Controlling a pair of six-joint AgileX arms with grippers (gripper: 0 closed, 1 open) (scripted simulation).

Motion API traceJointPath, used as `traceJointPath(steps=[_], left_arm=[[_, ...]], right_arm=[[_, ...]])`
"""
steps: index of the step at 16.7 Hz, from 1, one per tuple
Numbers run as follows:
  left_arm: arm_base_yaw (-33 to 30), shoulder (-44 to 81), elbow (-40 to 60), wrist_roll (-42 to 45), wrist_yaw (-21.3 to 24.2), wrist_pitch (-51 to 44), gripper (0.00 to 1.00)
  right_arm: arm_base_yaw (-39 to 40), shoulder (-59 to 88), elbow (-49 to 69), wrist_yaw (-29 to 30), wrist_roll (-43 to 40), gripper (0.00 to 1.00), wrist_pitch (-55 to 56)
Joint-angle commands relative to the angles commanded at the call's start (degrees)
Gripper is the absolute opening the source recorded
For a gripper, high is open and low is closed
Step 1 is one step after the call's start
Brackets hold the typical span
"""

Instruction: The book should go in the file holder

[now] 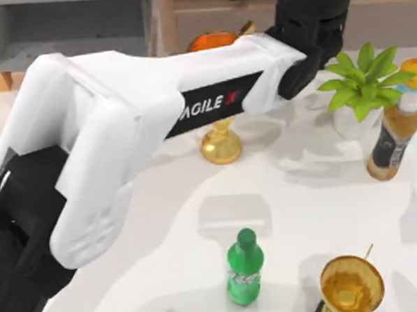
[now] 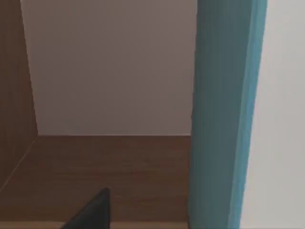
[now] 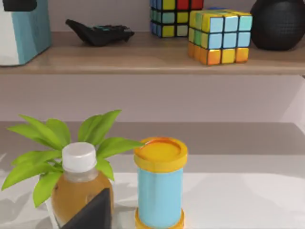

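- Across your top view, the left arm (image 1: 123,125) stretches from lower left to the far edge of the table (image 1: 197,198), its dark wrist reaching over the brown wooden shelf (image 1: 271,20) at upper centre.
- At the left wrist camera, the book (image 2: 224,114) stands upright as a teal-blue slab right in front of the lens, with the shelf's wooden floor (image 2: 109,176) and pale back wall behind it.
- One dark fingertip (image 2: 93,212) of the left pincer shows beside the book; the book is not held yet, with a gap between it and the fingertip, but you cannot tell how far the fingers stand apart.
- Up in the far left corner of the top view sits the file holder (image 1: 69,27), grey and hollow, well apart from the left wrist.
- On the table you see a green bottle (image 1: 244,267) near the front, a gold trophy (image 1: 352,286) to its right, and a second gold trophy (image 1: 220,143) partly under the arm.
- Toward the right side stand a potted plant (image 1: 362,78) and a tea bottle (image 1: 393,141) with a white cap.
- From the right wrist camera, a blue can with a yellow lid (image 3: 160,183) stands beside the tea bottle; a dark fingertip (image 3: 93,212) of the right pincer pokes in, its opening impossible to judge.
- On the shelf above lie colour cubes (image 3: 219,36) and a black calculator (image 3: 100,32).
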Motion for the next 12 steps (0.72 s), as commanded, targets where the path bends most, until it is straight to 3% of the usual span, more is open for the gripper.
traceJointPath(steps=[12], left_arm=[[-0.08, 5.43, 6.07, -0.09, -0.5, -0.62, 1.0]], right_arm=[[0.0, 0.0, 0.0, 0.0, 0.0, 1.0, 0.0]])
